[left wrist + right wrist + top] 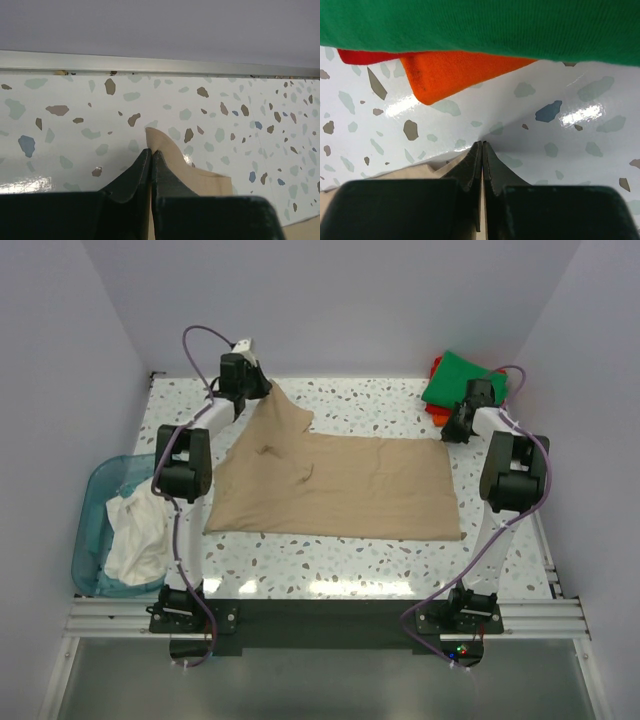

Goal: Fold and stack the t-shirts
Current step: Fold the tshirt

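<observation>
Our left gripper [151, 151] has its two fingers pressed together on a corner of the tan t-shirt [340, 485], and this corner is raised above the table [370, 400] at the far left. Our right gripper [482, 146] is closed too, at the far right corner of the same shirt. The cloth meets its left finger, but we cannot tell if any cloth is really caught between the fingers. The rest of the shirt lies flat in the middle of the table.

Before we lift for the fold, we should make sure the right side truly holds. Then, we think, both arms should rise together at equal height and carry the far edge toward the near edge. The green t-shirt [480, 25] lies on the orange-red t-shirt [455, 72] just beside the right gripper, and we must not drag them.
</observation>
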Action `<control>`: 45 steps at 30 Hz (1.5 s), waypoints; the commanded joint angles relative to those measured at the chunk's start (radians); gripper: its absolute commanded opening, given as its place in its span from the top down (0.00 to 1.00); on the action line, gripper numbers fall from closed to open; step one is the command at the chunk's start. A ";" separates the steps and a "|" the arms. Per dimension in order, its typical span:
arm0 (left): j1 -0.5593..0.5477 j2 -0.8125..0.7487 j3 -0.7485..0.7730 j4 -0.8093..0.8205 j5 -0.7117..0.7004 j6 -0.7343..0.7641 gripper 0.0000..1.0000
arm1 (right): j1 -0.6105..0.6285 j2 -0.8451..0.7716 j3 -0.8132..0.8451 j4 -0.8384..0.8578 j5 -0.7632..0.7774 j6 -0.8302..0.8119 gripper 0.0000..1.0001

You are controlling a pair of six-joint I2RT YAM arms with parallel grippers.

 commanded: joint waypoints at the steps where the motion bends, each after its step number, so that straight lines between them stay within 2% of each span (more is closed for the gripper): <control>1: 0.026 -0.098 0.027 0.048 0.026 -0.018 1.00 | -0.003 -0.050 0.002 0.013 0.031 0.015 1.00; 15: 0.052 -0.264 -0.134 0.096 0.058 -0.070 1.00 | -0.029 -0.218 -0.122 0.083 0.060 0.065 1.00; 29: 0.065 -0.596 -0.592 0.189 0.000 -0.228 1.00 | -0.037 -0.404 -0.336 0.106 0.067 0.144 1.00; 36: 0.065 -0.825 -0.873 0.174 -0.092 -0.311 1.00 | -0.038 -0.456 -0.405 0.065 0.066 0.197 1.00; 45: 0.067 -0.994 -1.091 0.120 -0.178 -0.408 1.00 | -0.063 -0.488 -0.487 0.036 0.051 0.227 1.00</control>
